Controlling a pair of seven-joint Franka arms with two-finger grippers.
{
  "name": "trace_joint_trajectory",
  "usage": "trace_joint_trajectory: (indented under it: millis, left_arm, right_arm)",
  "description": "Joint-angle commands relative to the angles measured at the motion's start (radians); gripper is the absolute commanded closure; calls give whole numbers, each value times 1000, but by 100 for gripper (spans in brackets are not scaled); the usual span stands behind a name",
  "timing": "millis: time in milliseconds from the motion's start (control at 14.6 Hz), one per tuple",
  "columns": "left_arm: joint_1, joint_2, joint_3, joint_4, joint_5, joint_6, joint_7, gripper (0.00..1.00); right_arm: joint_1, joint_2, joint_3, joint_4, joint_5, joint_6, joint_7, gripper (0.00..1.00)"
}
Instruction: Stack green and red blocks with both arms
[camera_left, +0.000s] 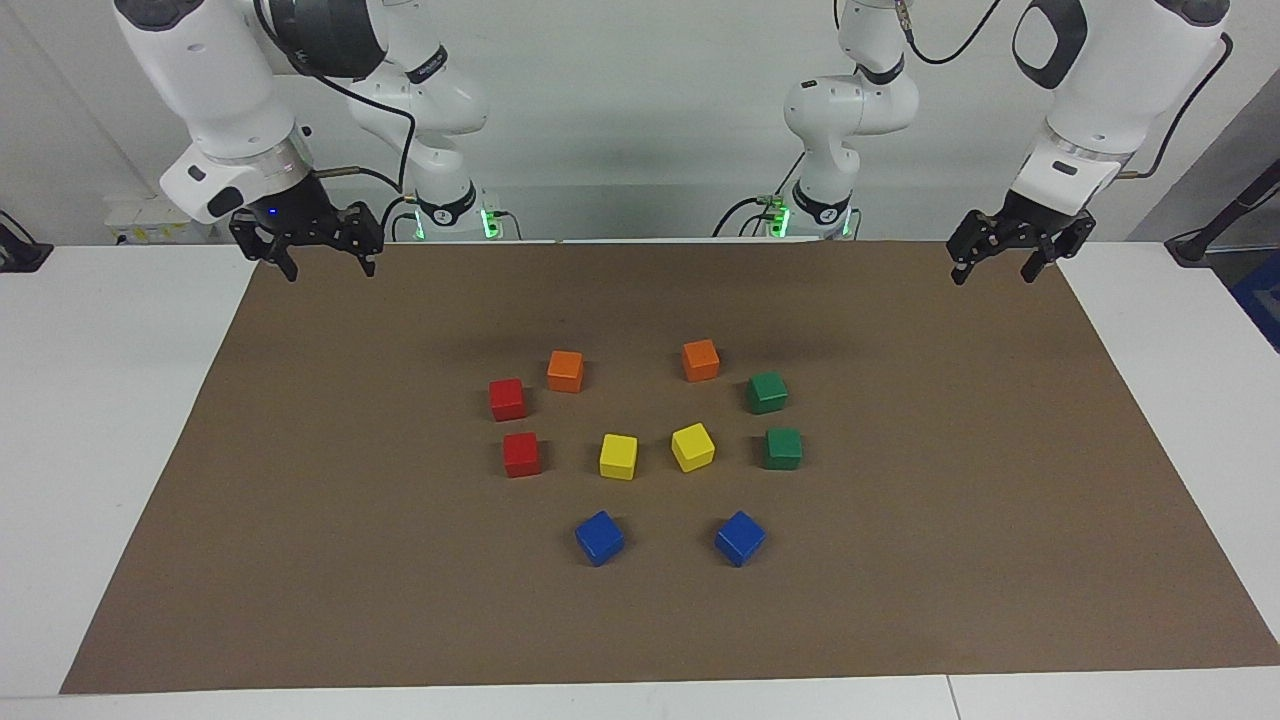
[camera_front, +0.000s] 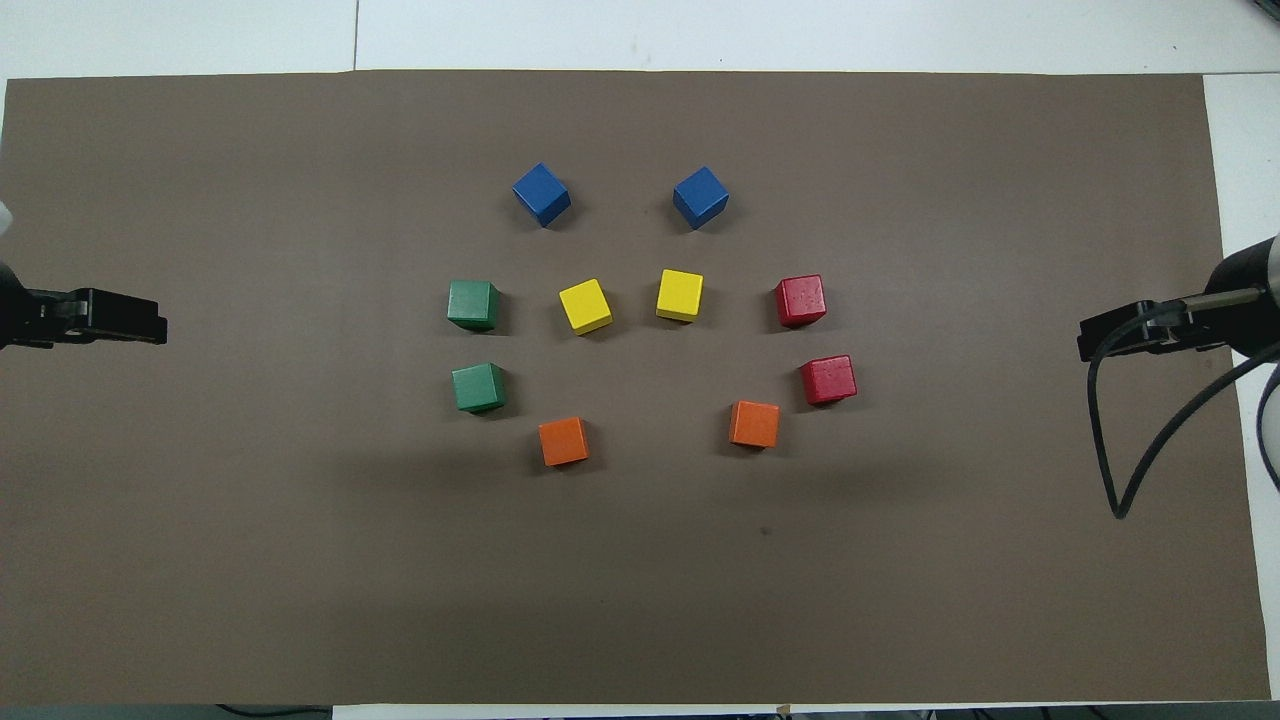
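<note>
Two green blocks lie on the brown mat toward the left arm's end, one (camera_left: 767, 392) (camera_front: 478, 387) nearer the robots than the other (camera_left: 782, 448) (camera_front: 472, 304). Two red blocks lie toward the right arm's end, one (camera_left: 507, 399) (camera_front: 828, 379) nearer the robots than the other (camera_left: 521, 454) (camera_front: 800, 300). My left gripper (camera_left: 992, 272) (camera_front: 150, 328) hangs open and empty over the mat's edge at its own end. My right gripper (camera_left: 331, 270) (camera_front: 1090, 345) hangs open and empty over the mat's edge at its end. Both are well apart from all blocks.
Between the green and red pairs lie two orange cubes (camera_left: 565, 371) (camera_left: 700, 360), two yellow cubes (camera_left: 618, 456) (camera_left: 692, 446) and, farthest from the robots, two blue cubes (camera_left: 599, 537) (camera_left: 740, 537). The brown mat (camera_left: 300, 520) covers most of the white table. A black cable (camera_front: 1140, 450) loops below the right gripper.
</note>
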Motion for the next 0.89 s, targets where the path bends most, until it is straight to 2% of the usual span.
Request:
trace_joint_trajectory:
  millis: [0,274,411,548,821]
  left_arm:
    - [-13,-45,2,-69,2,30,6,0]
    - [-123,-87,-4,-218,0,163,-32,0]
    - [-167,-77,-4,-224,-1,206,-144,0]
    - [-179,-71,-6,-232,-7,220,-162,0]
    - [-234,-67,-6,-344,-9,315,-184,0]
  right_arm:
    - [52,-27,6,-89,10,85,61,0]
    - [125,-22,7,-224,13,274,172,0]
    - [178,25,7,-242,13,338,228,0]
    - [215,76,7,-259,13,401,275,0]
    - [243,125,7,-328,13,552,305,0]
